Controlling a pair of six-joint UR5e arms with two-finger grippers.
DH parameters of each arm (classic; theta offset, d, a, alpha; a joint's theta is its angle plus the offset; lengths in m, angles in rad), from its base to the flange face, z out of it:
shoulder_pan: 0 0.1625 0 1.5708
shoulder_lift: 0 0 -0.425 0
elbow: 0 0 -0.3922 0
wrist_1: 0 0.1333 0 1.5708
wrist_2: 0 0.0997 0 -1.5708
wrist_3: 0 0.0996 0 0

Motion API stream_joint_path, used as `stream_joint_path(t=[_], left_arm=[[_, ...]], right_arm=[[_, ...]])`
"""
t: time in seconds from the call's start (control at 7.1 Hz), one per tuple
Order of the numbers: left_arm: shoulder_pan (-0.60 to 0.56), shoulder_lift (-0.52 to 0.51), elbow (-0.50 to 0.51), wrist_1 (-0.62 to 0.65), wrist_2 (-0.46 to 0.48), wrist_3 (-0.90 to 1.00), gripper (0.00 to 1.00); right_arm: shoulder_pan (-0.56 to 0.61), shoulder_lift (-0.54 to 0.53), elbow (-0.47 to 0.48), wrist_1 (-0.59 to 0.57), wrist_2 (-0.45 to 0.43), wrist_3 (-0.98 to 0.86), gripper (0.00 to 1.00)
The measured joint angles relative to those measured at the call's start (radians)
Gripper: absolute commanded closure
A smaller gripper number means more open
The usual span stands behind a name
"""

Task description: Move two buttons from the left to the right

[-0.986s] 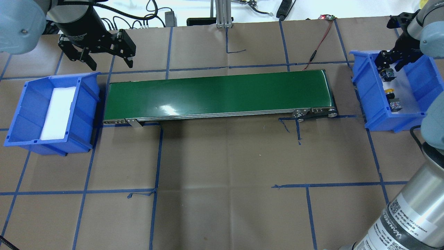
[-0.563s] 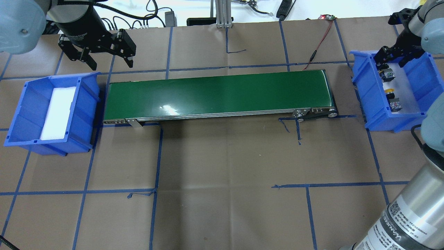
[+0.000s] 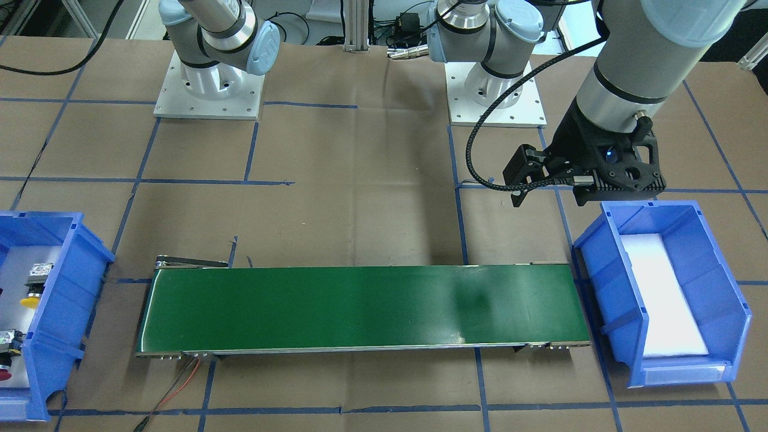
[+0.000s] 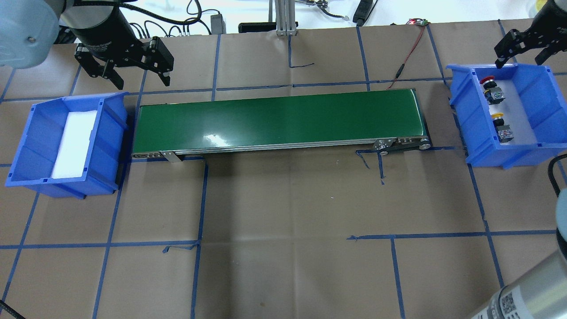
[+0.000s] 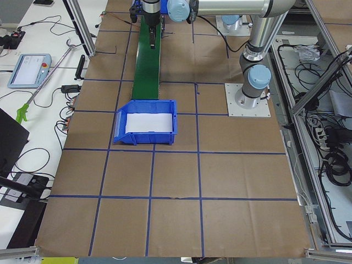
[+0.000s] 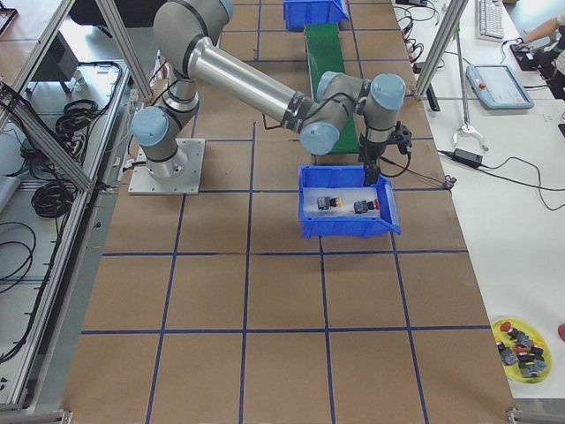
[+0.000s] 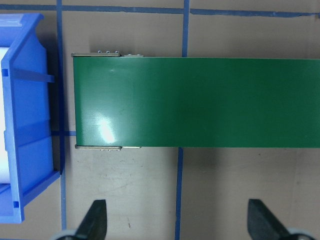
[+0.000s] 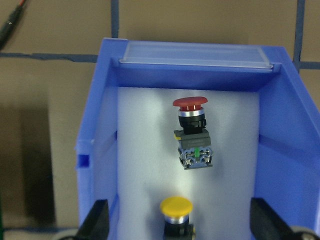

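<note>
Now both buttons lie apart in the right bin: red button near the far wall, yellow button nearer the robot. The right jaws hang spread and empty above the far rim. The left jaws, also spread, hover high over the belt's left end.

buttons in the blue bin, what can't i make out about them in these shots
- Right wrist view: the yellow button is cut off by the bottom edge; only its cap and collar show.
- Front-facing view: the red button is cropped by the left edge, which also cuts the blue bin.
- Exterior right view: both buttons are too small for any detail.
</note>
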State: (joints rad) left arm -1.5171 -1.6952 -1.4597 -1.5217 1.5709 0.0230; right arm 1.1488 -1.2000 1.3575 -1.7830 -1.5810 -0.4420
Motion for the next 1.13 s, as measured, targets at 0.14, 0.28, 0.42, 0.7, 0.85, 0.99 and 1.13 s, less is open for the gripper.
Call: stream_joint_path(t=[0.14, 0.28, 0.42, 0.7, 0.85, 0.99, 1.13], left_arm=[[0.000, -0.001, 0.001, 0.000, 0.000, 0.000, 0.00], [0.000, -0.001, 0.001, 0.000, 0.000, 0.000, 0.00], [0.000, -0.002, 0.002, 0.000, 0.000, 0.000, 0.00], [0.000, -0.003, 0.002, 0.000, 0.000, 0.000, 0.00], [0.000, -0.003, 0.002, 0.000, 0.000, 0.000, 0.00], [0.000, -0.003, 0.002, 0.000, 0.000, 0.000, 0.00], [0.000, -0.003, 0.002, 0.000, 0.000, 0.000, 0.00]], right_arm=[[0.033, -0.082, 0.005, 0.073, -0.006, 0.058, 0.00], [0.078, -0.146, 0.011, 0.142, -0.009, 0.132, 0.01], [0.136, -0.197, 0.018, 0.221, -0.009, 0.230, 0.00], [0.290, -0.293, 0.055, 0.305, -0.008, 0.444, 0.01], [0.382, -0.337, 0.107, 0.309, -0.009, 0.534, 0.01], [0.453, -0.374, 0.178, 0.286, -0.008, 0.599, 0.00], [0.485, -0.406, 0.241, 0.235, -0.008, 0.628, 0.00]])
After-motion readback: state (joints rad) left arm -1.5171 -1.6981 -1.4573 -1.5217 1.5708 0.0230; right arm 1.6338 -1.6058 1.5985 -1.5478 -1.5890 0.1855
